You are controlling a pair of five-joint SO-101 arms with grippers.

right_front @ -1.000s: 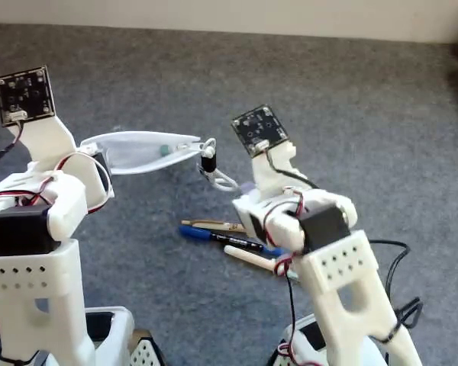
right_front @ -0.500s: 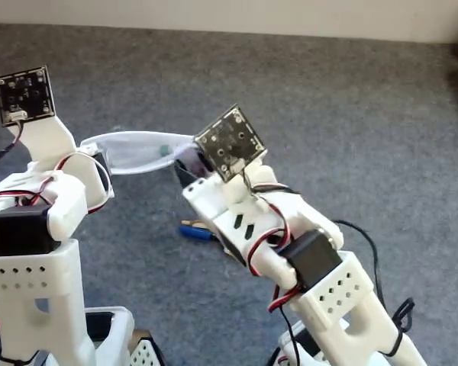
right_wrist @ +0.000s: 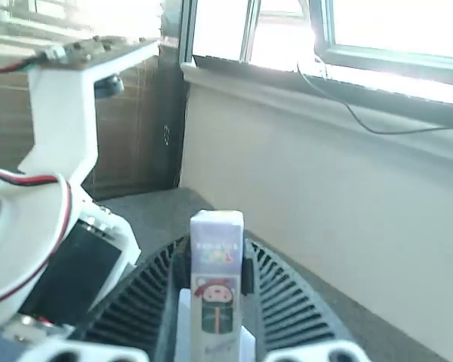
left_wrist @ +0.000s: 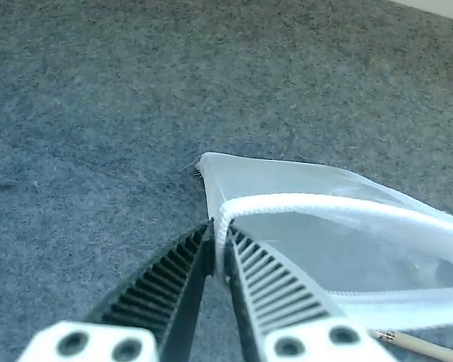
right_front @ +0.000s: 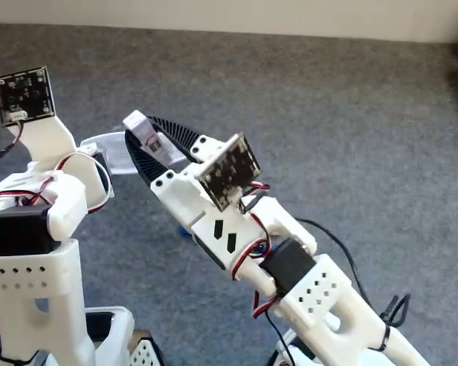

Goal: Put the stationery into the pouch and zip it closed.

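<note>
Pouch (right_front: 111, 156), half hidden behind right arm, clenched in left jaws; right jaws grasp eraser (right_wrist: 216, 279).

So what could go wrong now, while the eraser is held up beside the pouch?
1. The left end effector pinches the pouch at one end of its rim, so the mouth looks narrow. The eraser could land on the rim or fall beside it.
2. The right end effector is close to the left arm. A bump might pull the pouch loose.
</note>
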